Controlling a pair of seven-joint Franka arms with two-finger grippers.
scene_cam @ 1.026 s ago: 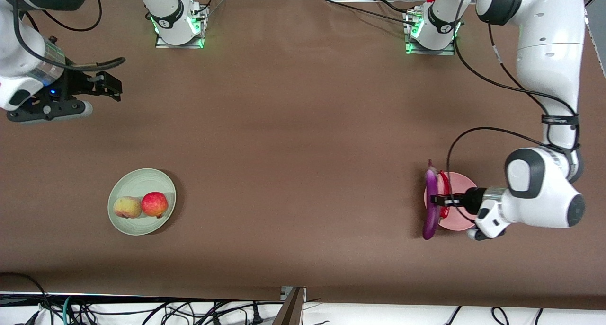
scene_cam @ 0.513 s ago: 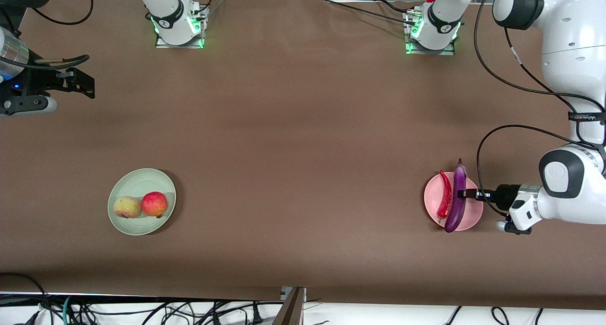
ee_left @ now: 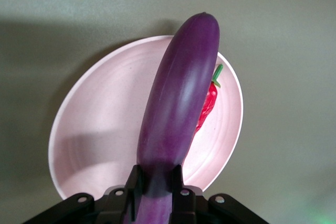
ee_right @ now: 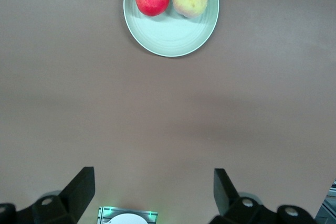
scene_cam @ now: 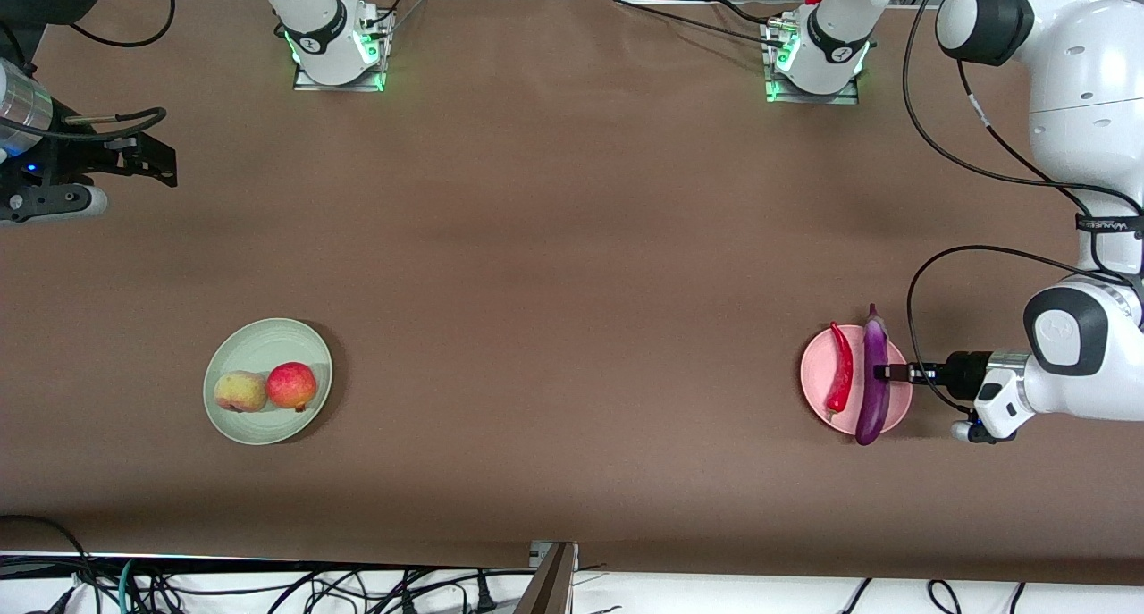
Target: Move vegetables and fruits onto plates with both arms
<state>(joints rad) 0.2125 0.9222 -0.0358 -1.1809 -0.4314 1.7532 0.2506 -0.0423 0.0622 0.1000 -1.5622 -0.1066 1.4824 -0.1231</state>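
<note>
My left gripper (scene_cam: 880,373) is shut on the purple eggplant (scene_cam: 872,377), which lies across the pink plate (scene_cam: 818,391) beside the red chili pepper (scene_cam: 840,379). In the left wrist view the eggplant (ee_left: 181,103) sits between my fingers (ee_left: 132,184) over the pink plate (ee_left: 105,129), with the chili (ee_left: 209,103) partly hidden under it. The pale peach (scene_cam: 239,391) and the redder fruit (scene_cam: 292,386) sit on the mint green plate (scene_cam: 268,341). My right gripper (scene_cam: 165,163) is open and empty, up at the right arm's end of the table; its wrist view shows the green plate (ee_right: 170,38).
The two arm bases (scene_cam: 335,46) (scene_cam: 818,55) stand at the table's edge with green lights. Black cables (scene_cam: 921,274) hang from the left arm. Cables lie below the table's front edge (scene_cam: 268,587).
The left gripper has carried the eggplant from the plate's rim, past the chili, toward the left arm's end of the plate. The right gripper has drawn back toward the table's end.
</note>
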